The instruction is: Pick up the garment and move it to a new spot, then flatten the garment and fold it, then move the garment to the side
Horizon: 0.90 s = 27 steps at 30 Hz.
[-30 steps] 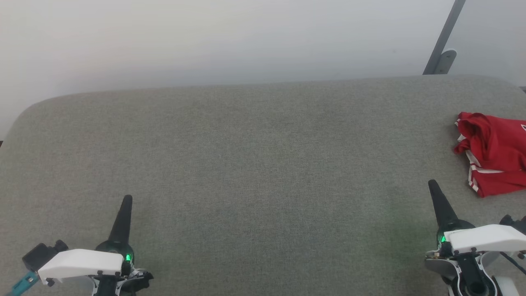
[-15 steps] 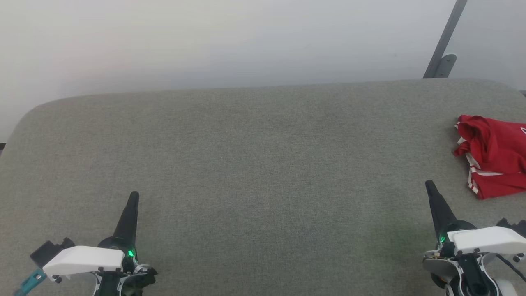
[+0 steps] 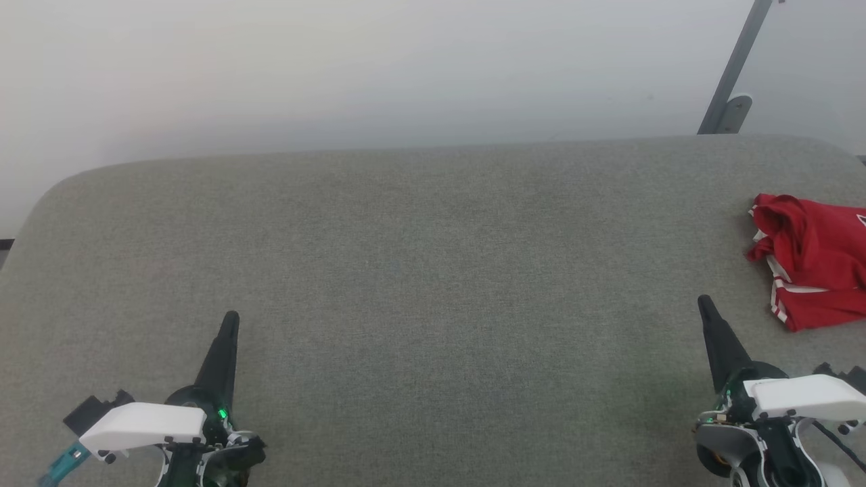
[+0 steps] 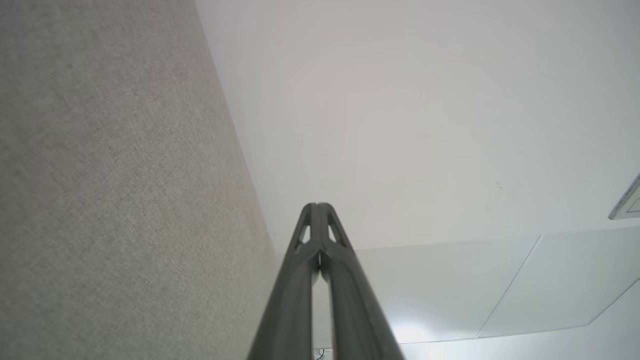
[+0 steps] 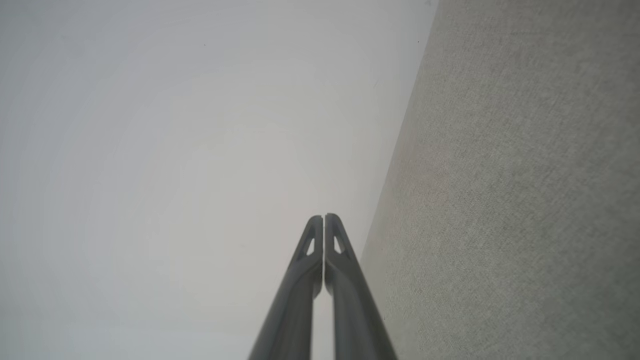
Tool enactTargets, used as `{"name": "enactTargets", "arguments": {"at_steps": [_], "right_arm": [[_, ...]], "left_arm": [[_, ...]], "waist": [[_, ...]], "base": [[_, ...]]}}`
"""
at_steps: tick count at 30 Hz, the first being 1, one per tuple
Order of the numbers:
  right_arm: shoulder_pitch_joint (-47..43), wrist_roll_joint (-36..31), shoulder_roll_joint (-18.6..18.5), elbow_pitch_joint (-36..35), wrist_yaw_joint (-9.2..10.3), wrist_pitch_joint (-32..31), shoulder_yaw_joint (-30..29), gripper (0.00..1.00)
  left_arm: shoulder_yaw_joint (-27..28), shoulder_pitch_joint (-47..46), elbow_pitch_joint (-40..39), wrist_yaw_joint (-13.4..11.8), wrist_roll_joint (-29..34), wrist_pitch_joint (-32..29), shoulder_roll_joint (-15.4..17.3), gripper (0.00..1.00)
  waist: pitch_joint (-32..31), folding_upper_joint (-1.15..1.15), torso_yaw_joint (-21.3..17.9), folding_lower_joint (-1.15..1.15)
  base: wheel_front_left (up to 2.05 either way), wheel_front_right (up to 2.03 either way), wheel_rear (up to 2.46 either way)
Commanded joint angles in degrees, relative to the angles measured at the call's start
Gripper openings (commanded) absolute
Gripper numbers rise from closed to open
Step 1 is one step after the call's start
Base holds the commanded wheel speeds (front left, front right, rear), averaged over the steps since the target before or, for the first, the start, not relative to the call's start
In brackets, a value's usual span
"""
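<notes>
Left tool (image 3: pixel 231 318): near left, fingers pressed together, holding nothing.
Right tool (image 3: pixel 703 302): near right, fingers closed tip to tip, empty.
Tabletop (image 3: pixel 433 270): grey fabric, rounded far corners.
Shirt (image 3: pixel 812 260): red, crumpled, on the tabletop's right side, beyond the right tool and apart from it.
Wall (image 3: pixel 338 67): pale, behind the tabletop.

No text, number, label or brand can be read. In the head view the red garment (image 3: pixel 812 264) lies crumpled at the 3 o'clock edge of the grey counter (image 3: pixel 433 270). A sliver of white marking (image 3: pixel 862 218) shows where the frame cuts it off, too little to make out.
</notes>
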State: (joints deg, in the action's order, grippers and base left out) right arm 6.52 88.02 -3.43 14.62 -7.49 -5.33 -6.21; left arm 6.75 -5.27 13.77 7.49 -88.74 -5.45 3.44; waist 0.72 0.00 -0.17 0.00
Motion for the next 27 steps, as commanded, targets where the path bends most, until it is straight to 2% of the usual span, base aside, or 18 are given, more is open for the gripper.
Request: {"name": "enactTargets", "arguments": {"at_steps": [1, 11, 27], "right_arm": [[-0.3, 1.4, 0.4, -0.6, -0.01, -0.5, -0.3, 0.00], [-0.5, 4.7, 0.8, -0.8, 0.00, -1.5, -0.4, 0.00], [-0.5, 4.5, 0.7, -0.7, 0.00, -1.4, -0.4, 0.00]], "left_arm": [[-0.1, -1.1, 0.0, 0.0, -1.0, -0.4, -0.1, 0.00], [-0.2, -1.3, 0.3, 0.0, -3.8, -1.4, -0.7, 0.00], [-0.2, -1.3, 0.3, 0.0, -3.7, -1.3, -0.7, 0.00]], "waist": [[-0.1, 0.00, 0.0, 0.00], [-0.5, 0.00, 0.2, 0.00], [-0.5, 0.00, 0.2, 0.00]], "base": [[0.00, 0.00, 0.00], [0.00, 0.00, 0.00], [0.00, 0.00, 0.00]]}}
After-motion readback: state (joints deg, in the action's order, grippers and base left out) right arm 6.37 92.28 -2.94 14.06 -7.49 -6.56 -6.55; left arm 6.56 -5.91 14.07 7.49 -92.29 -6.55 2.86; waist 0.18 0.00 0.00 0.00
